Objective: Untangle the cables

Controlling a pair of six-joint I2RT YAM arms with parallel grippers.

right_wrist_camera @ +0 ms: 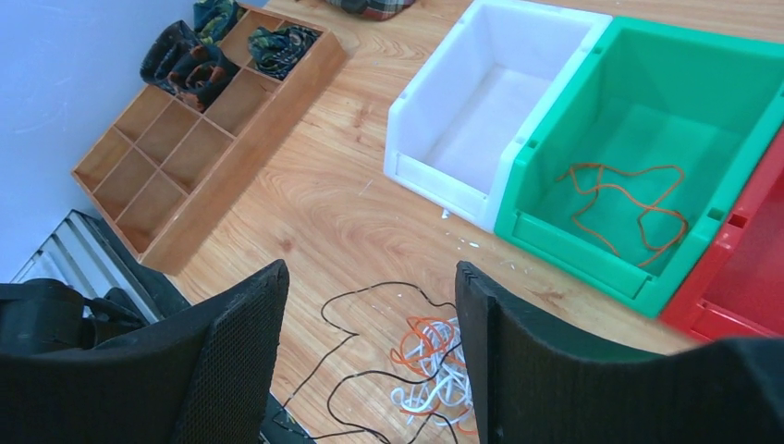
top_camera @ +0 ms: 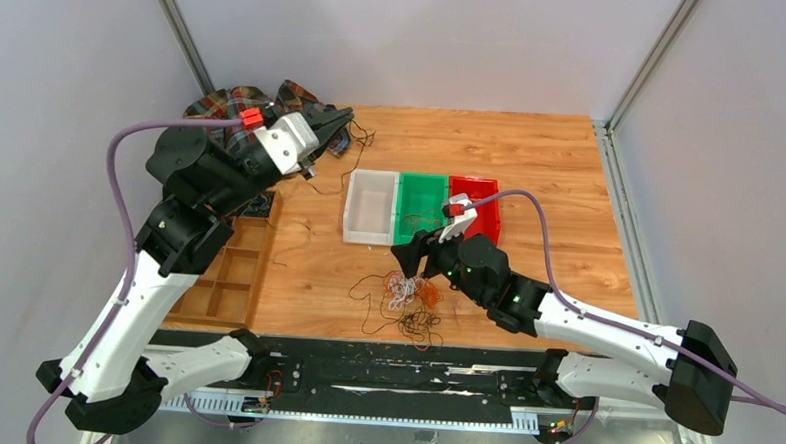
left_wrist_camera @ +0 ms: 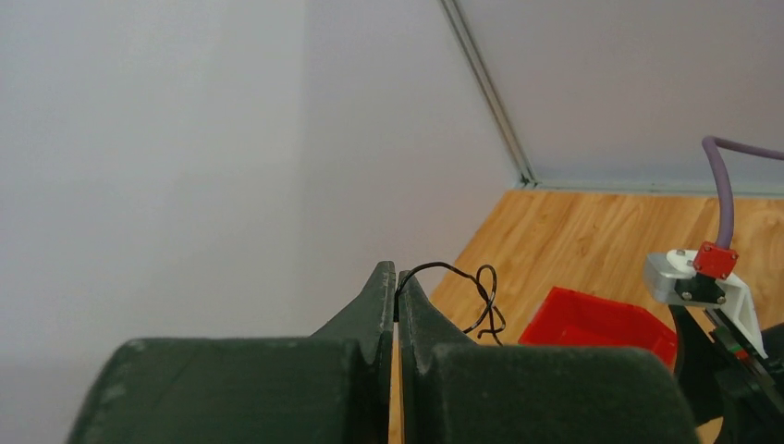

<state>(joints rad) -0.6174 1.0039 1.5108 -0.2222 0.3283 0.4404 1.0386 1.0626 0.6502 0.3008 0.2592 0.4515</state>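
The cables [top_camera: 407, 295] lie as a small tangle of black, orange and white wires near the table's front edge, with black loops spreading left and forward. My right gripper [top_camera: 415, 251] hovers open just above and behind the tangle. In the right wrist view the cables [right_wrist_camera: 431, 355] sit below the right gripper [right_wrist_camera: 370, 270], partly hidden by the right finger. My left gripper [top_camera: 344, 115] is raised at the far left, shut on a thin black cable [left_wrist_camera: 465, 277] that curls out from the left gripper [left_wrist_camera: 396, 276] tips. One orange cable [right_wrist_camera: 618, 197] lies in the green bin [right_wrist_camera: 592, 254].
A white bin [top_camera: 370, 206], the green bin [top_camera: 420, 188] and a red bin [top_camera: 480, 201] stand in a row mid-table. A wooden divided tray [top_camera: 229, 275] lies at the left, with dark rolls in its far cells. Plaid cloth [top_camera: 229, 103] sits at the far left corner.
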